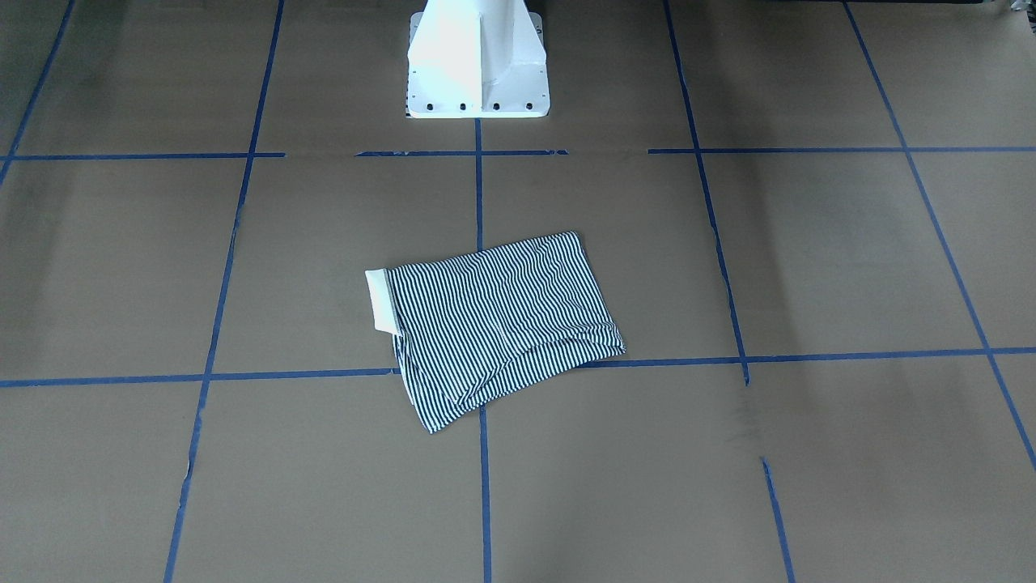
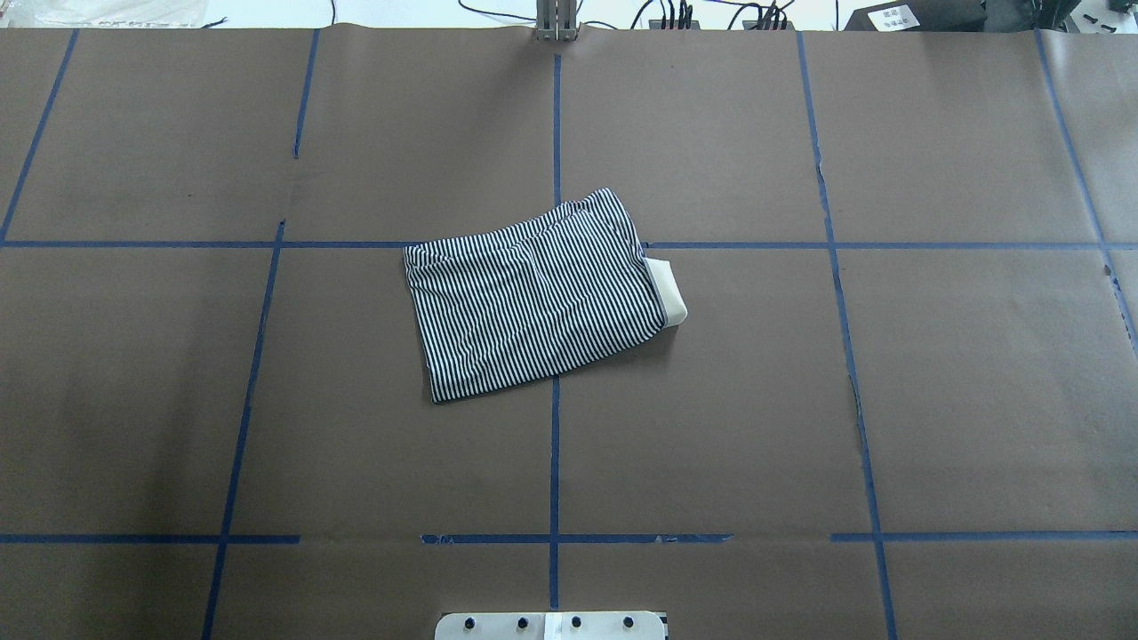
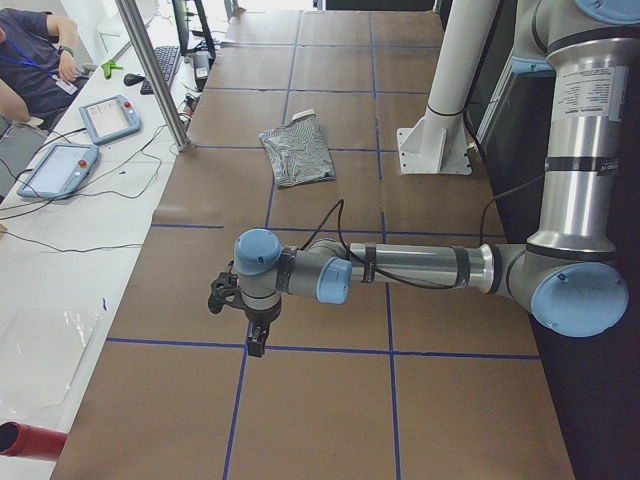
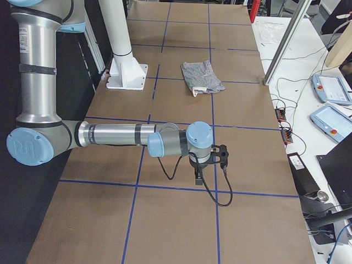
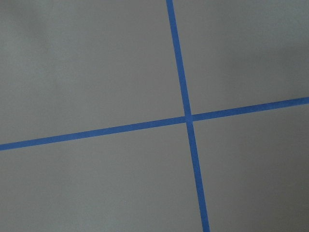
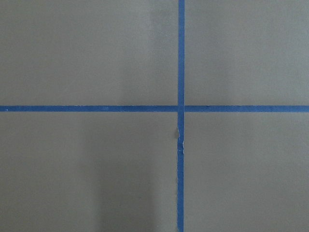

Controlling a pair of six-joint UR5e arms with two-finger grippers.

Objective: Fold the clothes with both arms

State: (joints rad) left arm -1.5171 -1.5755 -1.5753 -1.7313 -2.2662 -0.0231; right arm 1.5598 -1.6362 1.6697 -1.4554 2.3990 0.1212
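Though the left arm [image 3: 400,268] stretches low over the bench [image 2: 889,400], the left claw [image 3: 256,340] hangs above a tape cross [image 5: 188,117], well apart from the shirt [image 2: 533,298]. Whether that claw is spread or pressed together cannot be told.

The shirt lies mid-bench as a compact, slightly skewed rectangle, so the fold looks largely done. It should handle as light, limp knit whose layers slide over one another, so a grip would best pinch every layer at a corner or along a folded edge. On its right side the cream collar [image 2: 667,289] pokes out. It is likely the stiffer part and a firmer hold.

Further right, the right arm [image 4: 121,135] is likewise parked away from the shirt. The state of the right claw [image 4: 199,177] cannot be told either.
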